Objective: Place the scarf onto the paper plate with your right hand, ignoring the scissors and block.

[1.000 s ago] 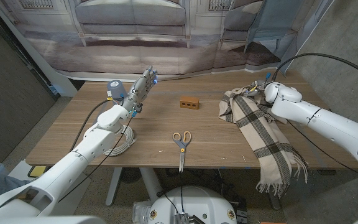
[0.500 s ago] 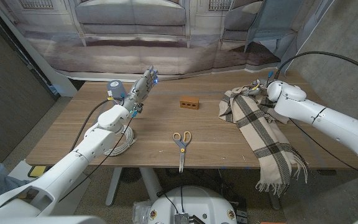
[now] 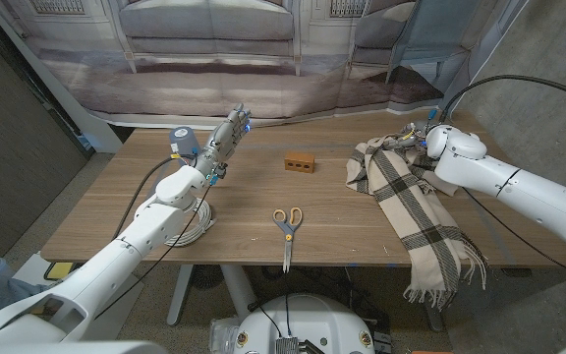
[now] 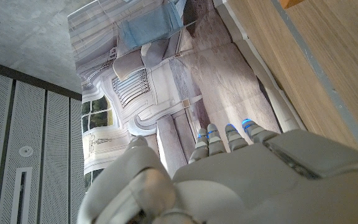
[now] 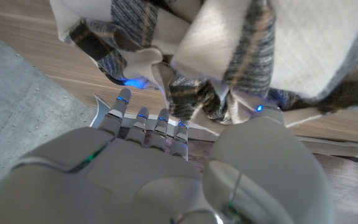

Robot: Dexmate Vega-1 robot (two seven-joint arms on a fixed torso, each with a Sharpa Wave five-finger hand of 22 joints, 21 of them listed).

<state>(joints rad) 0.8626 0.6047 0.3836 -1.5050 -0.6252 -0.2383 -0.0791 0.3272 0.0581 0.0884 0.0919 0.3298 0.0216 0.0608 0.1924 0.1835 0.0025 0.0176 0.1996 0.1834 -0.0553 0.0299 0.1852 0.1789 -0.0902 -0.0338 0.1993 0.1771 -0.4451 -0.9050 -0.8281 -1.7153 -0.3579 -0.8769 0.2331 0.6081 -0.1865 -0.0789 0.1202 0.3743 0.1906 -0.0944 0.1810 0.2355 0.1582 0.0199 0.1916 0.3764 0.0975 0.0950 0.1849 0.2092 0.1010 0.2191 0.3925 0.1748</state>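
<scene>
Head view first — the scarf (image 3: 411,202) lies on the right side of the table (image 3: 254,221), and its fringed end hangs over the front edge. The right robot hand (image 3: 418,138) sits at the scarf's far end, bunched cloth near its fingers. The left robot hand (image 3: 222,143) is held up with straight fingers and holds nothing. A block (image 3: 301,162) and scissors (image 3: 286,228) lie in the middle, well apart from the scarf.

Left wrist view: the left robot hand (image 4: 229,168) has straight fingers, nothing in them.

Right wrist view — the right robot hand (image 5: 166,155) is open, its fingertips just clear of the folds of the scarf (image 5: 241,56).
</scene>
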